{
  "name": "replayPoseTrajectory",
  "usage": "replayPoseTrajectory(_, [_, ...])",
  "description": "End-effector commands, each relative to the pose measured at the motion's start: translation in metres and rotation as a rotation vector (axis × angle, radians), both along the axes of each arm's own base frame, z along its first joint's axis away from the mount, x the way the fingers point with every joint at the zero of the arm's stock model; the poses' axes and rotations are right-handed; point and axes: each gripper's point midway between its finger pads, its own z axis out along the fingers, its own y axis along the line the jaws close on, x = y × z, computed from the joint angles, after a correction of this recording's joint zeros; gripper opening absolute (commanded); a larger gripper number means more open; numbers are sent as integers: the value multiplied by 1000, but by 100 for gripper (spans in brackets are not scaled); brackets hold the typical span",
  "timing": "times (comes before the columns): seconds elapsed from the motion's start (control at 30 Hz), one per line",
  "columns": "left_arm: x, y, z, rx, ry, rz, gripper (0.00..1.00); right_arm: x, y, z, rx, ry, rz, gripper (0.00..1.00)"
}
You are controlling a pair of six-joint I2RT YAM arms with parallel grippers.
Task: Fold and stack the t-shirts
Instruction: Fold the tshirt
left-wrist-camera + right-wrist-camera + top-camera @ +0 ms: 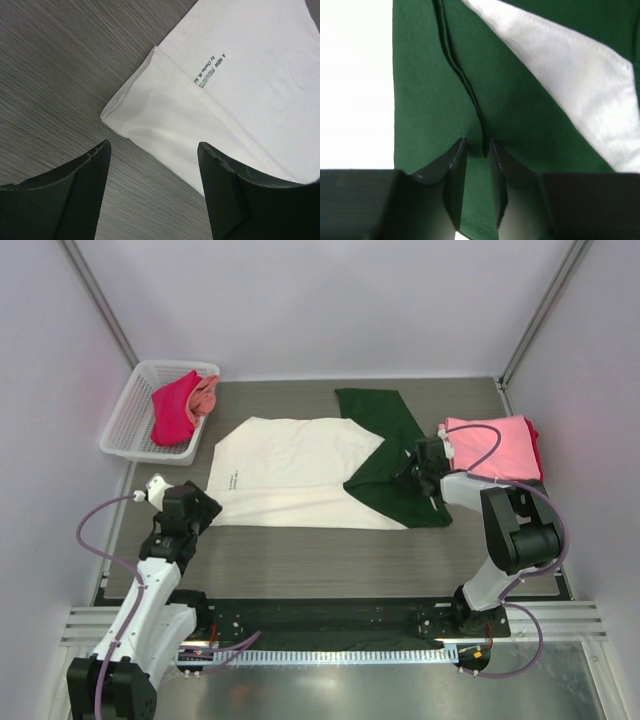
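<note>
- Grey wood-grain table [300, 560] begins at the rail [590, 620] on the near edge, where both arm bases sit.
- Left gripper [152, 147] hangs above the table at the near left corner of the cream t-shirt [290, 475], its fingers spread wide apart with nothing between them.
- That t-shirt lies flat in the middle of the table, small dark print near its left edge.
- Its far dark green sleeve points to the back.
- Right gripper [477, 145] is low on the nearer sleeve, its fingers closing on a raised fold of green cloth.
- Pink t-shirt [510, 450] lies folded at the right edge, a red edge showing beneath it.
- White mesh basket [130, 415] in the far left corner holds a magenta t-shirt [172, 412] and an orange t-shirt [206, 395], both crumpled.
- Pale plain walls [320, 300] close the table in on three sides.
</note>
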Motion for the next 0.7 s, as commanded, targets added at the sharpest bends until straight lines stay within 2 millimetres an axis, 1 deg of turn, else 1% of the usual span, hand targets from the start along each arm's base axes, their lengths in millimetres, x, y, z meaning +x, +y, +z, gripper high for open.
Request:
replayPoseTrajectory(0.0, [9,-1,19,2,-74,-15,71,23,3,13,8,-67,-22,30])
replayPoseTrajectory(0.07, [9,-1,21,0,-80,-16,71,25,3,15,5,-77,-24,21])
replayPoseTrajectory(0.1, [9,-2,20,1,-80,-18,71,26,3,19,5,-87,-29,13])
replayPoseTrajectory(0.13, [9,-2,20,-2,-78,-20,71,27,3,21,3,-94,-32,10])
replayPoseTrajectory(0.17, [9,-2,21,-3,-80,-21,71,29,3,25,-4,-103,-30,3])
replayPoseTrajectory(0.2, [10,-3,20,-5,-80,-24,71,30,3,29,-3,-109,-30,1])
replayPoseTrajectory(0.27, [10,-5,19,-9,-75,-30,71,33,5,33,-5,-114,-26,1])
replayPoseTrajectory(0.37, [11,-8,17,-21,-66,-41,71,44,10,45,-5,-135,-18,1])
replayPoseTrajectory(0.43, [12,-9,16,-25,-61,-46,71,49,15,48,-7,-140,-10,1])
replayPoseTrajectory(0.5, [13,-10,15,-30,-59,-50,71,58,20,51,-3,-144,-3,1])
replayPoseTrajectory(0.57, [13,-11,14,-35,-56,-56,71,62,30,51,-2,-140,17,1])
replayPoseTrajectory(0.63, [14,-12,14,-39,-56,-59,71,72,38,49,-1,-140,28,1])
replayPoseTrajectory(0.67, [14,-12,13,-38,-53,-58,71,79,47,56,2,-157,44,1])
